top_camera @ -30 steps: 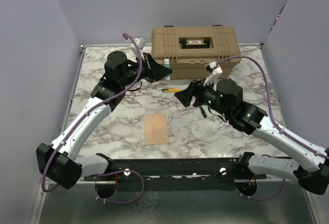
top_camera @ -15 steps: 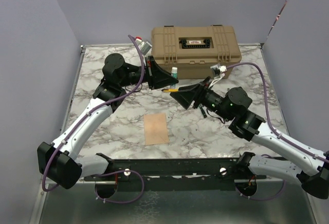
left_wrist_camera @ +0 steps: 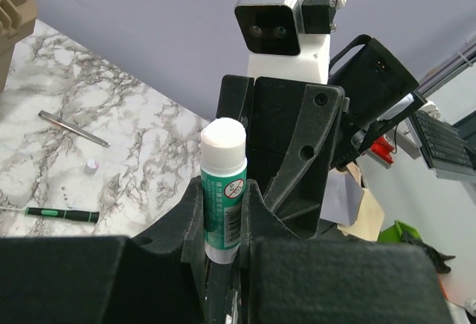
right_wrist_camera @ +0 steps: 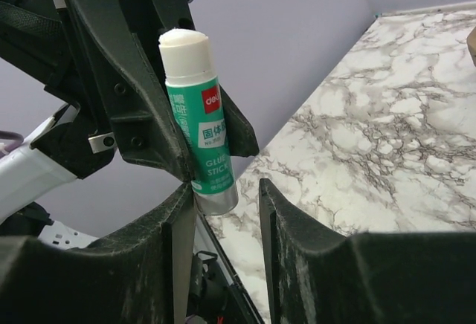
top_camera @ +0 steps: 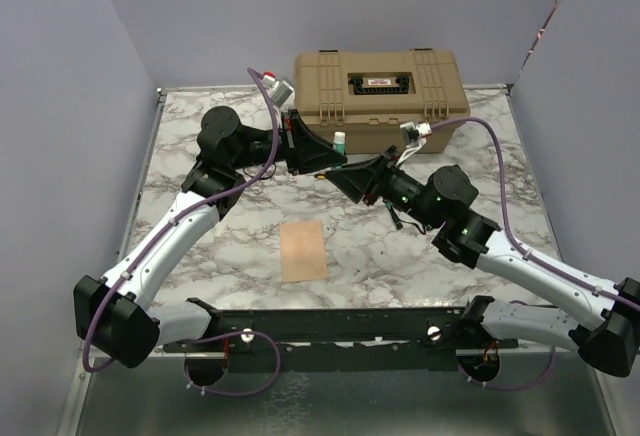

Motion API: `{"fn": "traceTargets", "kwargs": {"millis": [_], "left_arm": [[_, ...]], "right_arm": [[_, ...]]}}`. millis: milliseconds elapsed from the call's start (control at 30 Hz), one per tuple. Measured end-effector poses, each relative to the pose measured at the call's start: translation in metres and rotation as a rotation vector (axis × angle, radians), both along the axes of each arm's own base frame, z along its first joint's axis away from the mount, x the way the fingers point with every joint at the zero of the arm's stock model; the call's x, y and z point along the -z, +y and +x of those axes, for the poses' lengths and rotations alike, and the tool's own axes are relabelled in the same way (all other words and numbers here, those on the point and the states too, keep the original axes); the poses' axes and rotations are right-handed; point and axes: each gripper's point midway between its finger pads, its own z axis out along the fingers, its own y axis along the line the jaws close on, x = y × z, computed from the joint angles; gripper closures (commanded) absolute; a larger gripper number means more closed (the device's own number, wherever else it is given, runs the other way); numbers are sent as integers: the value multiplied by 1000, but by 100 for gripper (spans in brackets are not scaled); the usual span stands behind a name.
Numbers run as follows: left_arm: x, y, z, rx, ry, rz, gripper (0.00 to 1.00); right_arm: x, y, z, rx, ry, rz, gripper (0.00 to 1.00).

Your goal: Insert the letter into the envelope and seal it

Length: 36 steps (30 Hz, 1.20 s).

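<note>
A plain flat peach-tan sheet, the envelope (top_camera: pixel 303 250), lies on the marble table in front of both arms; no flap shows on it. The letter is not in view. My left gripper (top_camera: pixel 318 150) is raised over the table's middle and is shut on a green glue stick with a white cap (top_camera: pixel 340 141), also seen in the left wrist view (left_wrist_camera: pixel 223 190). My right gripper (top_camera: pixel 347 178) faces it, open. In the right wrist view the stick's lower end (right_wrist_camera: pixel 212 183) sits between my right fingertips (right_wrist_camera: pixel 172 220), against the left one.
A tan toolbox (top_camera: pixel 380 84) stands at the back. A metal pen (left_wrist_camera: pixel 73 127), a small white cap (left_wrist_camera: pixel 91 165) and a green-handled screwdriver (left_wrist_camera: pixel 63 214) lie on the marble. A yellow utility knife lies under the grippers.
My right gripper has moved left and up to the glue stick, its fingers now around the stick's end. My left gripper has shifted slightly right with the stick. The sheet has not moved.
</note>
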Motion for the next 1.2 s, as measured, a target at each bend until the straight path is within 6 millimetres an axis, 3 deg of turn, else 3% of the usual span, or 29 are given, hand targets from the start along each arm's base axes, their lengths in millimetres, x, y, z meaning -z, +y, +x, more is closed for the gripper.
{"fn": "traceTargets", "kwargs": {"millis": [133, 167, 300, 433, 567, 767, 800, 867, 933, 1067, 1200], "left_arm": [[2, 0, 1, -7, 14, -4, 100], [1, 0, 2, -12, 21, -6, 100], [0, 2, 11, -73, 51, -22, 100], [-2, 8, 35, -214, 96, -53, 100], [9, 17, 66, -392, 216, -58, 100], [44, 25, 111, -628, 454, 28, 100], [48, 26, 115, -653, 478, 42, 100], [57, 28, 120, -696, 517, 68, 100], [62, 28, 119, -705, 541, 91, 100], [60, 32, 119, -707, 501, 124, 100], [65, 51, 131, -748, 421, 177, 100]], "right_arm": [[-1, 3, 0, -9, -1, -2, 96], [-1, 4, 1, -8, -1, -7, 99], [-2, 6, 8, 8, -28, -58, 99], [-7, 8, 37, 105, -78, -200, 99], [10, 9, 66, 207, -110, -362, 99], [40, 7, 107, 374, -164, -618, 99], [44, 7, 112, 389, -168, -650, 88], [49, 9, 115, 392, -168, -689, 55], [52, 9, 114, 382, -170, -703, 39], [62, -5, 114, 368, -129, -722, 31], [68, -23, 95, 335, -63, -693, 30]]}}
